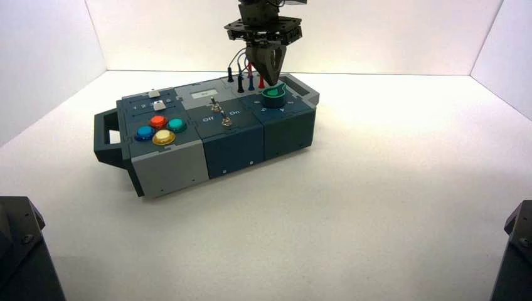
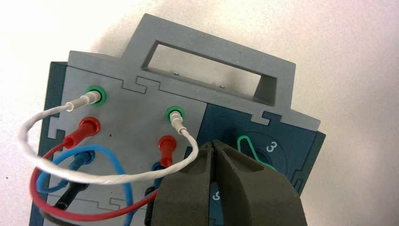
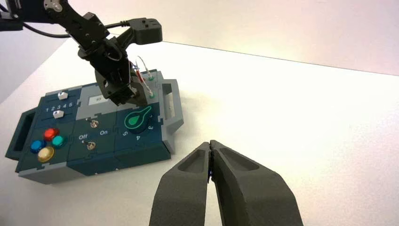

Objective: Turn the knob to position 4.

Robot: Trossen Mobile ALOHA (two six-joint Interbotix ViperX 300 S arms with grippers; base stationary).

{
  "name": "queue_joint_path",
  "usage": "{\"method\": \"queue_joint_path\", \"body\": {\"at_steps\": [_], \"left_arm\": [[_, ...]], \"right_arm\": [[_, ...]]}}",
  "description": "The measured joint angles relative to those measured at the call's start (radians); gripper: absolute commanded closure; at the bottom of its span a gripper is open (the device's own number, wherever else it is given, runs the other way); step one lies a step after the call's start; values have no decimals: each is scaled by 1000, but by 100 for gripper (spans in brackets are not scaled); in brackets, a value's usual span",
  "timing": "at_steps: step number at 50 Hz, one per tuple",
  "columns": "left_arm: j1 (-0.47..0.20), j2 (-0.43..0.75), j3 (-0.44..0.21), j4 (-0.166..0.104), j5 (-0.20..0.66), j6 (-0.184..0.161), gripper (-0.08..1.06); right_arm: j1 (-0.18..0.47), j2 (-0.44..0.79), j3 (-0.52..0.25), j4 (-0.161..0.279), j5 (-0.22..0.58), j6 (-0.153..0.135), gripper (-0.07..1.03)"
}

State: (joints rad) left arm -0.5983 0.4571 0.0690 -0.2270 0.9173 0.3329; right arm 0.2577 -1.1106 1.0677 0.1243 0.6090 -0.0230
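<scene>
The knob is a dark round dial with a green teardrop pointer, on the right end block of the box. In the right wrist view the knob has its pointer tip aimed beyond the printed 3, away from the 4 and 5. My left gripper hangs just above the knob's far edge, shut with nothing between its fingers. In the left wrist view the left gripper covers most of the knob. My right gripper is shut and held off the box, over bare table.
Red, blue, black and white wires are plugged in just behind the knob. Two metal toggle switches stand on the middle block. Coloured push buttons and sliders are on the left block. Handles stick out at both ends.
</scene>
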Motion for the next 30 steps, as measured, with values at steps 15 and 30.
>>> {"method": "queue_joint_path", "body": {"at_steps": [15,30], "left_arm": [[-20,-2,-2,-2,14,6,101],[-28,0,-3,-2,38,14,101]], "right_arm": [[0,0,0,0,0,0,98],[0,0,0,0,0,0,98]]}}
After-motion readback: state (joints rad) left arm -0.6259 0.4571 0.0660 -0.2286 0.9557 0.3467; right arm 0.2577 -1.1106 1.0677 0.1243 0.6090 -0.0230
